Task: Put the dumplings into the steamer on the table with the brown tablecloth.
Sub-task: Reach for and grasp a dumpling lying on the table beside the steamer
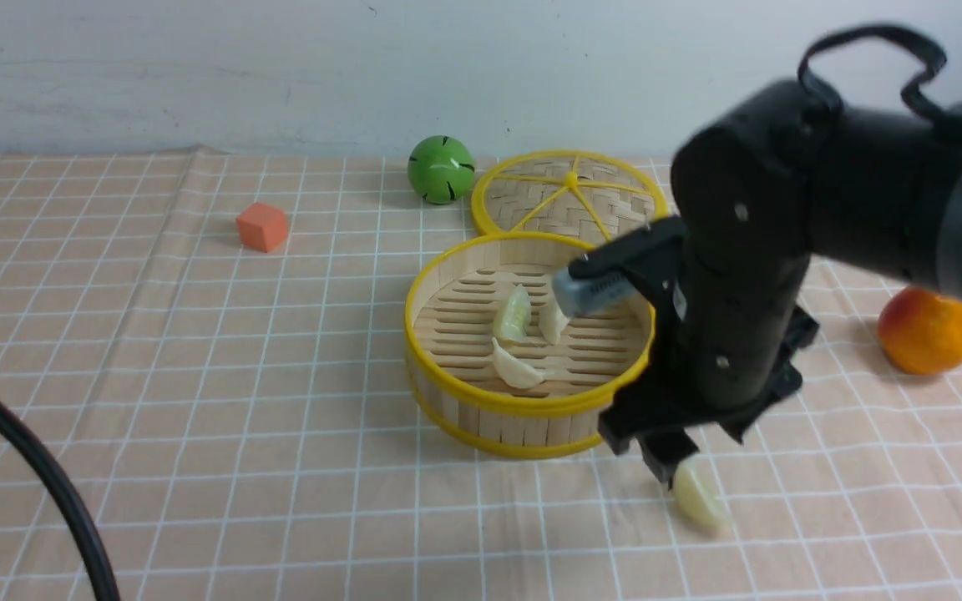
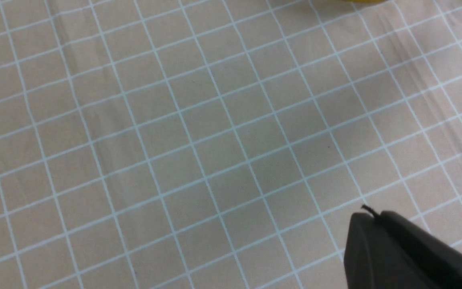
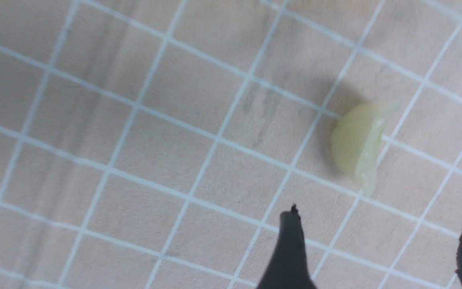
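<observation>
The steamer [image 1: 498,426], a round bamboo basket with yellow rims, stands mid-table on the brown tablecloth [image 1: 197,376]. Three pale dumplings lie inside it [image 1: 514,313], [image 1: 551,321], [image 1: 516,366]. One more dumpling [image 1: 698,499] lies on the cloth just in front of the basket's right side. My right gripper [image 1: 666,463] hangs right above and beside that one. In the right wrist view this gripper [image 3: 383,210] is open, nothing between its fingers, and the dumpling [image 3: 357,144] lies just beyond the tips. My left gripper [image 2: 375,214] is shut and empty over bare cloth.
The flat woven lid with yellow spokes [image 1: 569,196] lies behind the steamer. A green ball [image 1: 441,169] sits beside it, an orange cube [image 1: 262,226] further left, and an orange-red fruit [image 1: 928,330] at the right. A black cable [image 1: 30,476] crosses the near left corner.
</observation>
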Action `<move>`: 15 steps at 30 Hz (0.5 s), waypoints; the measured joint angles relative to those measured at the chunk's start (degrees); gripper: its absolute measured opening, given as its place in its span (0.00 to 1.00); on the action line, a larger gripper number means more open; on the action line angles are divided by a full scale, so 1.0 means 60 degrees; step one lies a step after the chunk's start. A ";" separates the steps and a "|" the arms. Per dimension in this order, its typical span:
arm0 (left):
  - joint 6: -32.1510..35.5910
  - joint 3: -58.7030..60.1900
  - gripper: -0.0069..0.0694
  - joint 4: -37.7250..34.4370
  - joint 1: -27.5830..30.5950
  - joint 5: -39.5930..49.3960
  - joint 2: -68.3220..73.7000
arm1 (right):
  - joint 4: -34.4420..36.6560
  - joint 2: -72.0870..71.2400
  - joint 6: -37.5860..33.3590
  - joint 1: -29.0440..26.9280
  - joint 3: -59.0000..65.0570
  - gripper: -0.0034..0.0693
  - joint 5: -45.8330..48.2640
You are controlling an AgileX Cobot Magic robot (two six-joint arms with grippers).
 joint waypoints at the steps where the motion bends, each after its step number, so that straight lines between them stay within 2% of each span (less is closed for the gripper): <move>1: 0.0000 0.0000 0.08 -0.0024 0.0000 0.0000 0.0000 | -0.0080 -0.0038 0.0161 -0.0013 0.0280 0.76 -0.0222; 5: 0.0000 0.0000 0.09 -0.0165 0.0000 0.0000 0.0000 | -0.0540 -0.0099 0.1238 -0.0536 0.1773 0.77 -0.1834; 9: 0.0000 0.0000 0.09 -0.0195 0.0000 0.0000 0.0000 | -0.0522 0.0072 0.1453 -0.1039 0.2191 0.77 -0.3044; 15: 0.0000 0.0000 0.09 -0.0249 0.0000 0.0045 0.0000 | -0.0452 0.0615 0.1453 -0.1196 0.2235 0.77 -0.4164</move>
